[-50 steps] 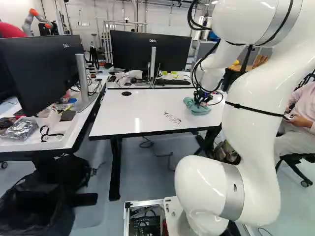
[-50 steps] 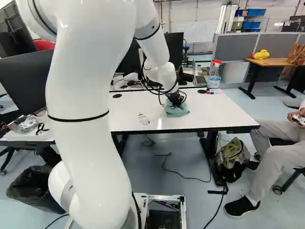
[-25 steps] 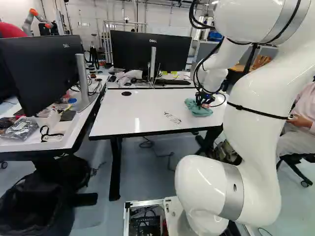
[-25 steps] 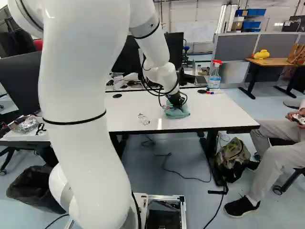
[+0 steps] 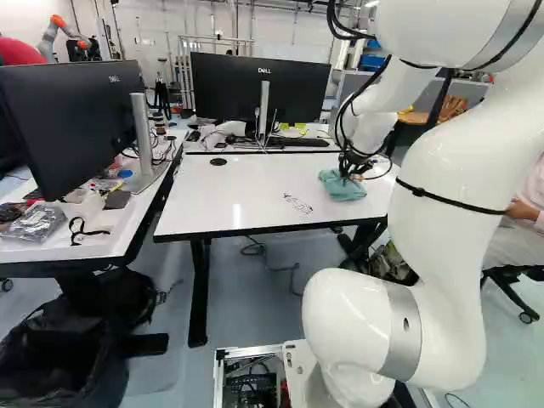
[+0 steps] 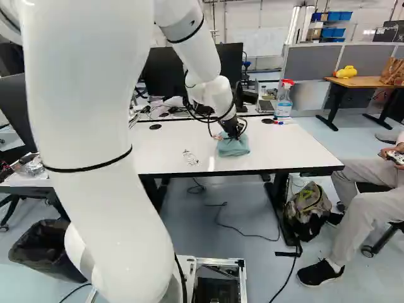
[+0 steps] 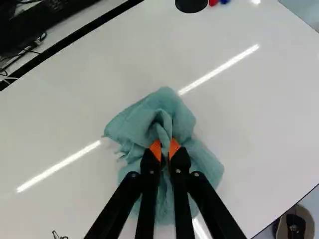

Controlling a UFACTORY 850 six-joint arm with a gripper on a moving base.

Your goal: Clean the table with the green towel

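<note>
Grasping the bunched green towel [image 6: 233,148], the black tool [image 6: 234,133] stands at the white bench [image 6: 287,148], right of black scribbles [image 6: 190,158].

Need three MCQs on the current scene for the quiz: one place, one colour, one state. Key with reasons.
1. In the left base view, the black scribble is where relative to the towel?
A) right
B) left
C) underneath

2. Head of the spray bottle?
A) red
B) green
C) yellow

3. Gripper?
A) wide open above the towel
B) shut on nothing
C) shut on the towel

Key:
1. B: the marks show left of the cloth there, uncovered.
2. A: the right base view shows a red trigger head.
3. C: in the wrist view, orange pads pinch a fold from two sides.
</note>
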